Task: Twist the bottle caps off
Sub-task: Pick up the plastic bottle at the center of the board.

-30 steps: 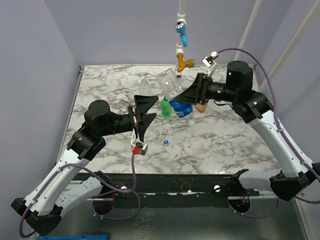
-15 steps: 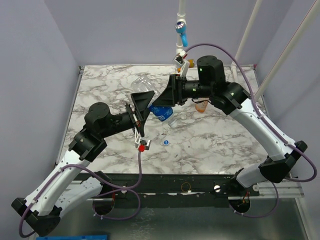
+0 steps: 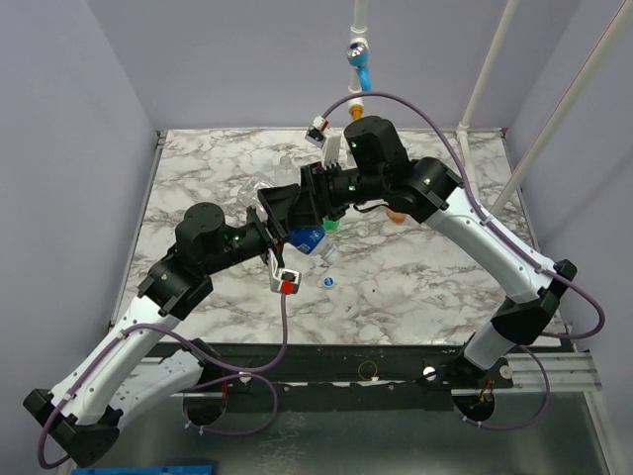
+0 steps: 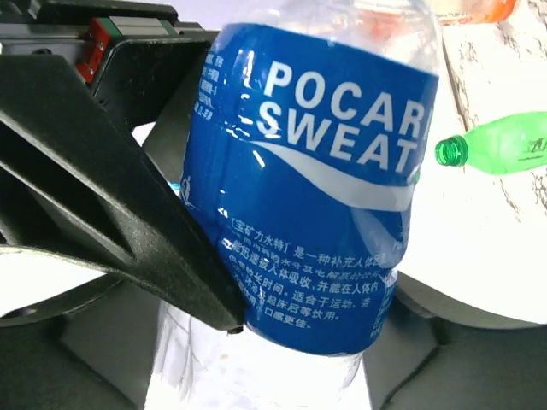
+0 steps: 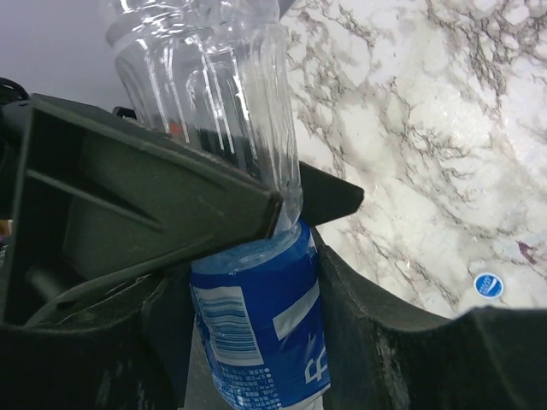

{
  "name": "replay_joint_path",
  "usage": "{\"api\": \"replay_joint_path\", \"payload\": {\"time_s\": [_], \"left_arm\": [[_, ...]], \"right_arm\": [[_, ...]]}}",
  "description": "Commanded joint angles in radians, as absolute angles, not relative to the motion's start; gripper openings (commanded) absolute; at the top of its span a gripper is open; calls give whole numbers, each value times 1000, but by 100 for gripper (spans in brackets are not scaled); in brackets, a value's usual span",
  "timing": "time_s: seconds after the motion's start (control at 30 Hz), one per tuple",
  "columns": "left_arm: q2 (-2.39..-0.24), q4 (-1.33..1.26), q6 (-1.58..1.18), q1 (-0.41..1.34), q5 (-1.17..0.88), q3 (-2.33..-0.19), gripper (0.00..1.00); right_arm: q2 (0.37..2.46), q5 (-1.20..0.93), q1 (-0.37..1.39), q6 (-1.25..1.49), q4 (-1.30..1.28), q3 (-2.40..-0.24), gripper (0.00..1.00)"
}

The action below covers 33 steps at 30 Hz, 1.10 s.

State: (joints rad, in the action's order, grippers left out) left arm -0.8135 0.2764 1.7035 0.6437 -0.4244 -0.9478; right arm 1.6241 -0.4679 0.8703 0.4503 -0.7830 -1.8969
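The right pincer now sits toward the left side of the desk. Over the last second it has swung there from the middle-right, carrying the bottle with the blue label. It pinches that bottle across the body, about where the label meets the clear ribbed part, and holds it tilted and off the desk.

A second ago the left pincer stood spread wide with nothing in it. Now the bottle lies between its fingers and they have begun to narrow. One black finger of the right pincer rests against the edge of the label. The left pincer's two fingers show on either side of the bottle, but I cannot tell whether the left pincer already pinches the bottle or only brackets it.

This looks like a handover, or the start of a two-handed hold. The left pincer is at the label rather than the neck, so it probably takes the body and leaves the right pincer free to turn the cap. The neck end points down and away from the right pincer, and no view shows whether a cap is on it.

A loose cap lies on the desk just below both pincers. Beyond the left pincer a green bottle lies on its side with a bare neck, and an orange bottle sits farther off. At least one cap appears to be off already.
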Motion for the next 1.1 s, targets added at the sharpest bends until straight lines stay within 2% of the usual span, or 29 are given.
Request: {"api": "replay_joint_path", "payload": {"time_s": [0.0, 0.07, 0.13, 0.27, 0.33, 0.47, 0.63, 0.73, 0.87, 1.07], "left_arm": [[-803, 365, 1703, 658, -410, -1002, 63], [-797, 370, 1695, 659, -408, -1005, 47], [-792, 370, 1678, 659, -408, -1005, 39], [-782, 370, 1613, 660, -393, -1015, 38], [-778, 369, 1550, 660, -380, -1027, 37], [-805, 338, 1177, 660, -327, -1098, 38], [-897, 313, 574, 660, -115, -1241, 38], [-904, 307, 311, 659, -92, -1242, 39], [-890, 261, 133, 653, -128, -1205, 39], [-883, 202, 5, 607, -186, -1173, 38]], "right_arm": [[1654, -412, 887, 385, -883, -1958, 53], [1660, -404, 887, 379, -883, -1978, 58], [1666, -383, 887, 374, -889, -2009, 68], [1656, -284, 887, 354, -893, -2084, 92], [1637, -225, 887, 333, -877, -2130, 100], [1554, -124, 887, 309, -725, -2134, 100], [1393, -132, 887, 294, -375, -1925, 100], [1395, -167, 887, 277, -277, -1913, 100], [1455, -171, 887, 263, -274, -1979, 100], [1473, -139, 887, 259, -215, -1947, 100]]}}
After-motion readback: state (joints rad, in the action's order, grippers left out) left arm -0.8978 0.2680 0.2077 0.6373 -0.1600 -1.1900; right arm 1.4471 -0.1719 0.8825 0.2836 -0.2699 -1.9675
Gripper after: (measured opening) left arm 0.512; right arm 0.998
